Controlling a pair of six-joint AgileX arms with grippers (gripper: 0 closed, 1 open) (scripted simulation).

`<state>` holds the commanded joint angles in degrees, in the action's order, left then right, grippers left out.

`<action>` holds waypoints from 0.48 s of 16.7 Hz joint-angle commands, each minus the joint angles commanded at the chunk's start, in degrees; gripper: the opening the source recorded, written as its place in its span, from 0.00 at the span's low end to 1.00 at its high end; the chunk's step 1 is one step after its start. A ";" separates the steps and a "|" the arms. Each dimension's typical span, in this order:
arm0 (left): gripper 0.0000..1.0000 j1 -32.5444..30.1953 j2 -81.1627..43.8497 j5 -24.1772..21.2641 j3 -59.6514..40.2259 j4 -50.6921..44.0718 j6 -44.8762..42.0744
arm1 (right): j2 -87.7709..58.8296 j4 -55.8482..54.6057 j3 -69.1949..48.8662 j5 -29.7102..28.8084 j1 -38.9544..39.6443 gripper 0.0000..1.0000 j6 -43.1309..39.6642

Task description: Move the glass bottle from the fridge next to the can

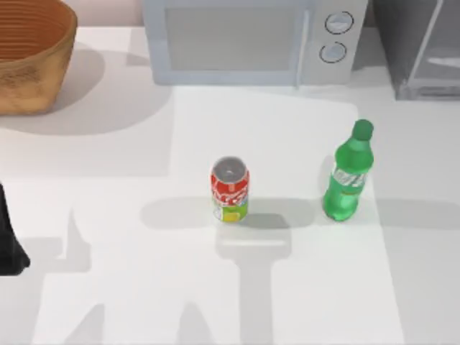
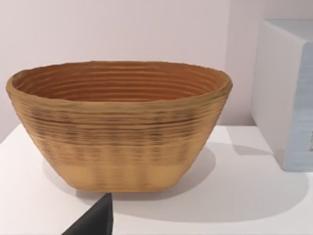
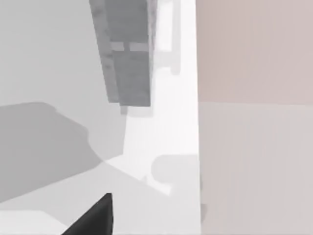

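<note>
The green glass bottle (image 1: 348,175) stands upright on the white table, right of centre. The red can (image 1: 230,190) stands upright near the middle, roughly a bottle's height to the bottle's left. The grey fridge (image 1: 422,49) sits at the back right corner, behind the bottle; its speckled body (image 3: 128,54) also appears in the right wrist view. My left gripper (image 1: 8,241) is parked at the table's left edge, far from both objects. A dark part of my right gripper (image 3: 94,218) shows in the right wrist view, away from the bottle.
A white microwave (image 1: 248,39) with two round knobs stands at the back centre. A woven basket (image 1: 29,54) sits at the back left and faces the left wrist camera (image 2: 120,125). Open table lies in front of the can and bottle.
</note>
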<state>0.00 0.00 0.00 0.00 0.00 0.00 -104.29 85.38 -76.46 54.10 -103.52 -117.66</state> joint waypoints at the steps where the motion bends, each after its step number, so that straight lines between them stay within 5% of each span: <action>1: 1.00 0.00 0.00 0.00 0.00 0.00 0.00 | -0.01 -0.06 0.00 0.00 0.05 1.00 0.07; 8: 1.00 0.00 0.00 0.00 0.00 0.00 0.00 | -0.91 -14.01 0.50 -1.66 10.46 1.00 16.72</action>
<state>0.00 0.00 0.00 0.00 0.00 0.00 -105.21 71.37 -75.96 52.44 -93.06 -100.94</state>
